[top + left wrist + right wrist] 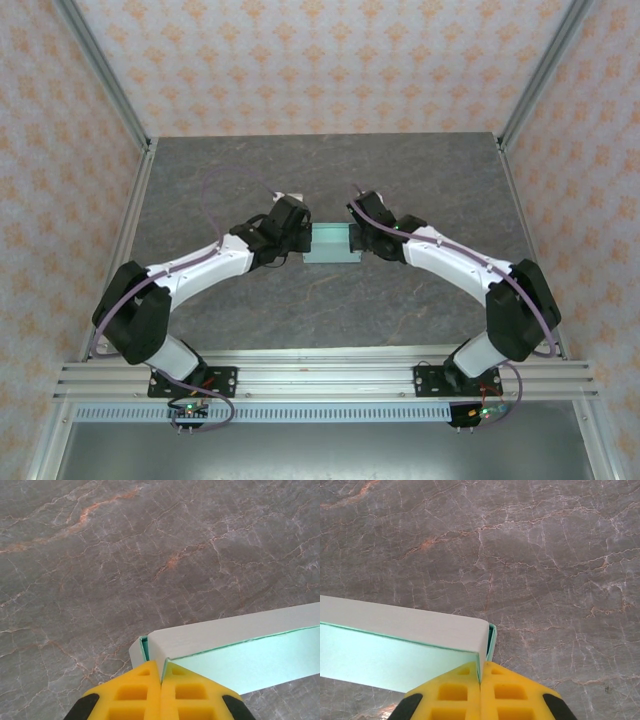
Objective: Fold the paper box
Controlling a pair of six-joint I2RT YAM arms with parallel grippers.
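Two arms meet over a slim mint box [332,243] at the middle of the table [330,320]. The left gripper [303,238] is at its left end and the right gripper [357,238] at its right.

In the left wrist view the yellow fingers [132,692] are pressed together. The card at the box's end corner runs straight into the seam between them, so they appear to pinch a single wall of card. The right wrist view shows the same at the other end, with the pads [507,692] tight on the corner edge.

The box is held up above the stone-patterned surface, a pale grey-white panel uppermost and a mint face beside it. A sliver of mint lining shows at each end. Whether the end flaps are tucked in cannot be told.

The box looks very light and thin-walled. It would likely slide on the smooth top if set down and pushed from one side only, and it would dent or bow under a hard squeeze. Its walls will probably spring open unless creased firmly.

The safest hold seems to be where the grippers are now, on a wall edge close to a corner fold, where the card is stiffest. The long panels would likely buckle if gripped at mid-span. With both ends held, unmatched pulls could tear the card or open a seam.
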